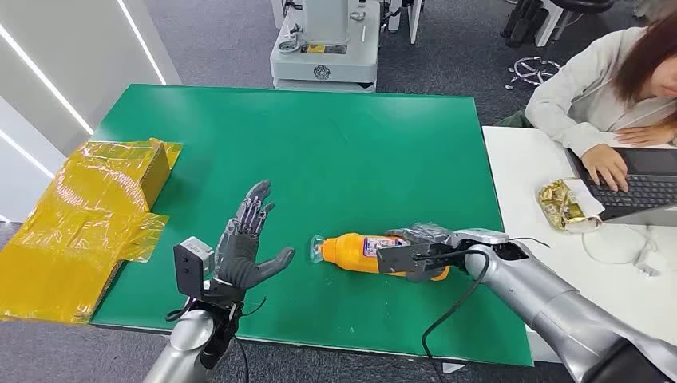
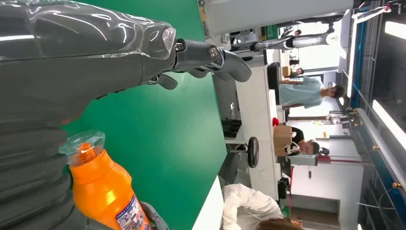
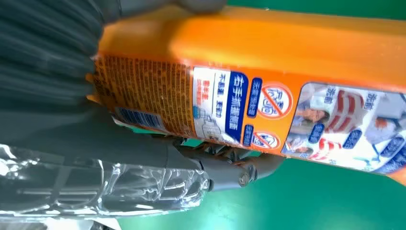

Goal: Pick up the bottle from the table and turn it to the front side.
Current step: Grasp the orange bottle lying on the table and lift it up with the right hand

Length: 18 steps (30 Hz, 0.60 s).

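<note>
From the head view, the orange bottle (image 1: 375, 254) lies on its side on the green worktop (image 1: 335, 152), clear cap pointing toward your left hand (image 1: 247, 243). Your right hand (image 1: 419, 255) is wrapped around the bottle's lower half, fingers closed on it; the left hand hovers near the cap with fingers spread and nothing in them. The yellow wrapped box (image 1: 120, 179) sits well beyond the left hand, away from the bottle, and a person at a laptop sits beyond the bottle's base end.

In the left wrist view, the bottle's cap (image 2: 84, 143) lies just beside the palm and the fingers (image 2: 215, 57) stretch out apart, so you have room to receive it.

In the right wrist view, the label (image 3: 239, 105) shows fine print and a barcode (likely the back face). Lift straight before you roll the wrist, keep the grip firm on the smooth body, and support the neck with your left hand if it slips.
</note>
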Each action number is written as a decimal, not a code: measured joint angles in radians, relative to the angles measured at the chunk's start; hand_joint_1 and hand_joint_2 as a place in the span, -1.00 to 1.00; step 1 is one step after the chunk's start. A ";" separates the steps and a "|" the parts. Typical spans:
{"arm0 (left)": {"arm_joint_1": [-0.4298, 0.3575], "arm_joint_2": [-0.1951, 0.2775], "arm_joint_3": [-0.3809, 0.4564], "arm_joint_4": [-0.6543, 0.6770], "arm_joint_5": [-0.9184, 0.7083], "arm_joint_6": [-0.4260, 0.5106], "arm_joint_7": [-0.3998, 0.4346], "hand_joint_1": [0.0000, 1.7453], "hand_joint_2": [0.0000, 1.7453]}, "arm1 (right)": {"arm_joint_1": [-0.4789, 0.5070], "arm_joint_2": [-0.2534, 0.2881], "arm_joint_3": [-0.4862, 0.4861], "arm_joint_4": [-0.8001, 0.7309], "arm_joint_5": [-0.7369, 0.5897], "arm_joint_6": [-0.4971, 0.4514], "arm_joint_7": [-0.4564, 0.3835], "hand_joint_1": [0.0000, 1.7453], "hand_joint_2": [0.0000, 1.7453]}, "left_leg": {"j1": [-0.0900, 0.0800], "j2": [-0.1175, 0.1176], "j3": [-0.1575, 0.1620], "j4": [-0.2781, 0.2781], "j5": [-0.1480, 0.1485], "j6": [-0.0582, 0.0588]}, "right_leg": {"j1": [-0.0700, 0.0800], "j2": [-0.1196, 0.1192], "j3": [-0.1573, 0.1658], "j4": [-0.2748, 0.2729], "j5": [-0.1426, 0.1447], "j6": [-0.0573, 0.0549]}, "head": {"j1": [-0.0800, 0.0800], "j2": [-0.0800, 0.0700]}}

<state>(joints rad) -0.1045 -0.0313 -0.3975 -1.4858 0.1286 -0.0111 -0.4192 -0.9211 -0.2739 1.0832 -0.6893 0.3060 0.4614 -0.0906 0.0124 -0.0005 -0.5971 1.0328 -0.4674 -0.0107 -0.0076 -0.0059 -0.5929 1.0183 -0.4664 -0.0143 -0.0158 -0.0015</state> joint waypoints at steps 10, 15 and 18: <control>0.038 0.002 0.010 -0.001 0.000 0.004 0.000 -1.00 1.00 | -0.044 0.022 0.093 0.020 -0.004 0.022 -0.003 1.00 1.00 | 0.000 0.000 0.000 0.000 0.000 0.000 | 0.000 0.000 0.000 0.000 0.000 0.000 | 0.000 0.000; 0.046 0.002 0.020 -0.001 -0.002 0.004 0.000 -1.00 1.00 | -0.049 0.025 0.115 0.031 -0.013 0.006 -0.010 1.00 1.00 | 0.000 0.000 0.002 0.000 0.000 0.000 | 0.000 0.000 0.001 0.000 0.000 0.000 | 0.000 0.000; 0.050 0.002 0.021 -0.004 -0.006 0.007 0.000 -1.00 1.00 | -0.047 0.025 0.119 0.035 -0.062 -0.008 -0.031 1.00 1.00 | 0.000 0.000 0.002 0.000 0.000 0.000 | 0.000 0.000 0.002 0.000 0.000 0.000 | 0.000 0.000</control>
<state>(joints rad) -0.0542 -0.0294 -0.3768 -1.4903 0.1225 -0.0039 -0.4191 -0.9679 -0.2487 1.2018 -0.6546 0.2438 0.4539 -0.1211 0.0125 -0.0003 -0.5948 1.0328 -0.4674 -0.0107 -0.0075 -0.0058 -0.5912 1.0181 -0.4663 -0.0143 -0.0157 -0.0015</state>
